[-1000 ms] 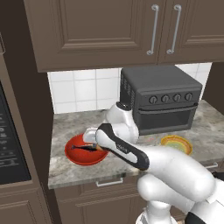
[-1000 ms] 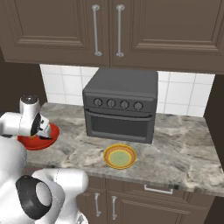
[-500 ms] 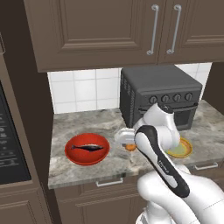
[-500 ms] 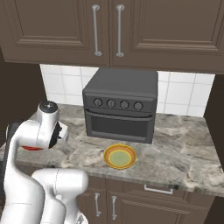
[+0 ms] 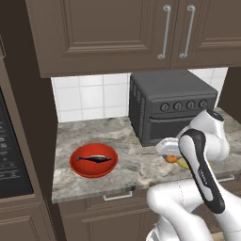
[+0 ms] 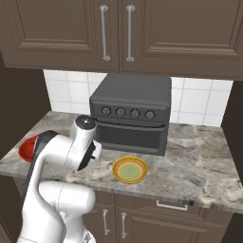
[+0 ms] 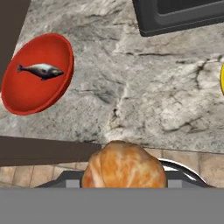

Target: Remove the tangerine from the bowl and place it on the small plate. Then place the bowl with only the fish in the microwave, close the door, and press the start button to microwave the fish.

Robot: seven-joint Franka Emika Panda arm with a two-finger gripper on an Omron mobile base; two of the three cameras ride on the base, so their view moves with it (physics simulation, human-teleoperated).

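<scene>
The tangerine (image 7: 124, 166) sits between my gripper's fingers, low in the hand view, and shows as an orange spot (image 5: 172, 159) under the hand. My gripper (image 5: 170, 156) is shut on it, above the counter's front edge just left of the small plate (image 6: 129, 169). My arm hides most of that plate in the left base view. The red bowl (image 5: 94, 160) stands on the counter to the left and holds just the dark fish (image 5: 96, 158). In the hand view, the bowl (image 7: 37, 74) and the fish (image 7: 41, 70) are at the upper left. The microwave (image 5: 12, 155) is at the far left, its door out of view.
A dark grey toaster oven (image 5: 172, 106) stands at the back of the counter, close behind the hand and plate. Bare marble counter (image 5: 136, 162) lies between bowl and plate. Wall cabinets (image 6: 118, 33) hang overhead.
My arm has swung from over the red bowl to the right, carrying the tangerine towards the small plate. The bowl stays in place with only the fish in it.
</scene>
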